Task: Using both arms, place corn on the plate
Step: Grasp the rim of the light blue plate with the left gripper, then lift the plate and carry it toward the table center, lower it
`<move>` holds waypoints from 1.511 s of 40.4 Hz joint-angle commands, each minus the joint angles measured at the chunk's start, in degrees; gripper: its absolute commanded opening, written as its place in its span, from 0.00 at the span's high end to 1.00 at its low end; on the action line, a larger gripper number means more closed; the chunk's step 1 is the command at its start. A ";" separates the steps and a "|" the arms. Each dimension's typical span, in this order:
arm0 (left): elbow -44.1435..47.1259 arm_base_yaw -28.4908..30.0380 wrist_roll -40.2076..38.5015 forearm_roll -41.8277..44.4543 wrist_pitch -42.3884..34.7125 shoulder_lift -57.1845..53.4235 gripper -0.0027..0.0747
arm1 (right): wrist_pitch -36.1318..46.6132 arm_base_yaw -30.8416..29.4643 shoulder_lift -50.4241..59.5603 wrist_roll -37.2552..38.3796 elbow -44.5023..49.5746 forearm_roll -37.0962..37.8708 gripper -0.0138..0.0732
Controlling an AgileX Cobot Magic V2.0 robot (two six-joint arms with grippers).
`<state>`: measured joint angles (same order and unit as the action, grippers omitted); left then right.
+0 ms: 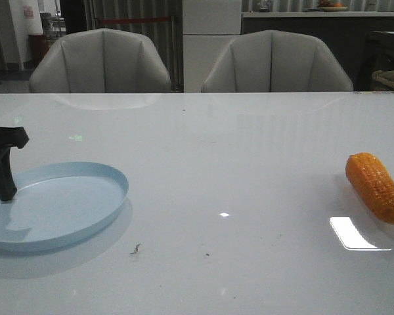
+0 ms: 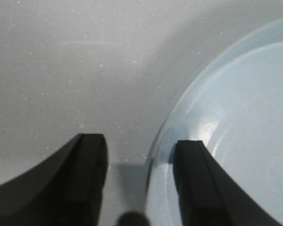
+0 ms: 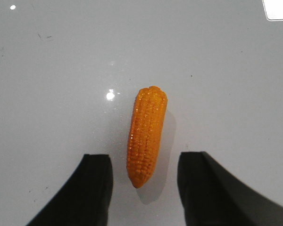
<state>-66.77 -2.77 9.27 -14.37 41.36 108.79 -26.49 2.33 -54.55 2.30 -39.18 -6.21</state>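
Corn, front view: the corn (image 1: 375, 187) lies flat on the white tabletop (image 1: 236, 170) at the far right, well apart from the plate (image 1: 85, 210) at the lower left.
Axis, front view: its long axis runs slantwise, one end up toward the chairs, the other down toward the right edge of the picture.
Around it, front view: bare glossy tabletop with a bright window glare (image 1: 356, 233) just beside the corn's nearer end; small dark specks (image 1: 136, 249) lie near the plate; two grey chairs (image 1: 100, 61) stand behind the tabletop.
In the way, front view: nothing stands between corn and plate.
Left hand, front view: the left hand (image 1: 2, 172) comes down at the plate's left rim, partly cut off by the picture edge.
Left wrist view: the left hand's (image 2: 141, 174) fingers (image 2: 87, 174) stand apart, one outside the plate's rim (image 2: 166, 127) on the tabletop side, the other over the plate's inside; the rim passes between them.
Right wrist view: the right hand (image 3: 144, 183) is part open, its fingers (image 3: 96, 188) high above the corn (image 3: 146, 134) without touching it.
Axis, right wrist view: the tapered tip points back between the fingers, the blunt end away from them.
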 commanded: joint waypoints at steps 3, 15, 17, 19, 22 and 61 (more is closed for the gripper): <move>-1.31 -0.27 0.08 -1.06 -0.59 -1.53 0.86 | 3.75 -0.14 0.44 -0.24 -1.94 -0.24 0.34; -5.00 -0.27 -0.02 -1.73 2.14 -1.64 0.84 | 3.75 -0.14 0.01 -0.24 -1.94 -0.24 0.34; -6.69 -0.27 -0.02 -2.67 3.70 -1.64 0.84 | 3.75 -0.14 0.01 -0.24 -1.94 -0.24 0.34; -8.93 -0.27 -0.02 -3.94 5.28 -1.64 0.84 | 3.75 -0.14 0.01 -0.24 -1.94 -0.24 0.34; -12.77 -0.27 -0.02 -6.87 7.82 -1.64 0.84 | 3.75 -0.14 0.01 -0.24 -1.94 -0.24 0.34; -25.50 -22.10 1.40 -13.42 12.04 -1.53 0.84 | 3.75 -0.14 0.01 -0.24 -1.94 -0.24 0.34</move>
<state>-90.70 -22.96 10.65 -27.84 55.89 110.29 -26.63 2.33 -54.91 2.30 -39.18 -6.21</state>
